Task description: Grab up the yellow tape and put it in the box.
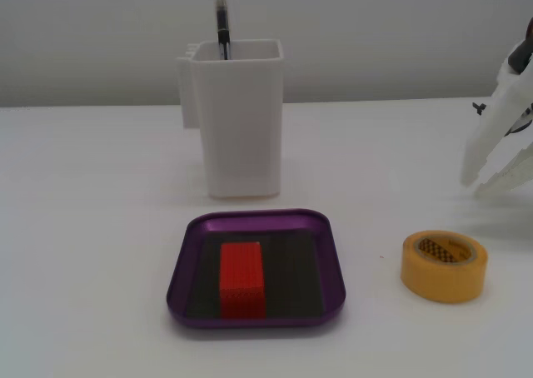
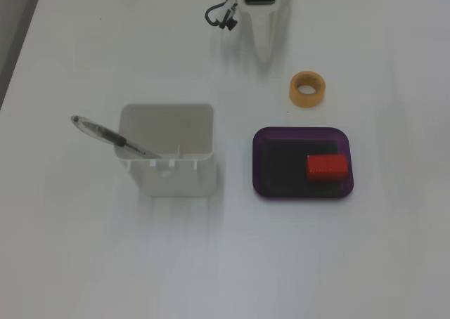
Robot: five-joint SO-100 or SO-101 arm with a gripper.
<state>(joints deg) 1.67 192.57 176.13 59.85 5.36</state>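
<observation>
The yellow tape [image 1: 441, 283] lies flat on the white table at the right front, hollow core facing up; it also shows in the other fixed view [image 2: 309, 102]. The purple box [image 1: 178, 280] is a shallow tray left of the tape, with a gap between them, seen from above in the other fixed view [image 2: 257, 166]. A red ridged block [image 1: 242, 279] lies on its dark floor. My white gripper [image 1: 475, 185] is at the right edge, behind the tape and clear of it, fingertips together, holding nothing. From above, the gripper [image 2: 266, 52] points toward the table's middle.
A tall white plastic container [image 1: 241, 128] stands behind the tray with a pen [image 1: 221, 20] leaning in it; from above the container [image 2: 176, 180] is left of the tray and the pen [image 2: 105, 133] sticks out to the left. Cables [image 2: 219, 15] show beside the gripper.
</observation>
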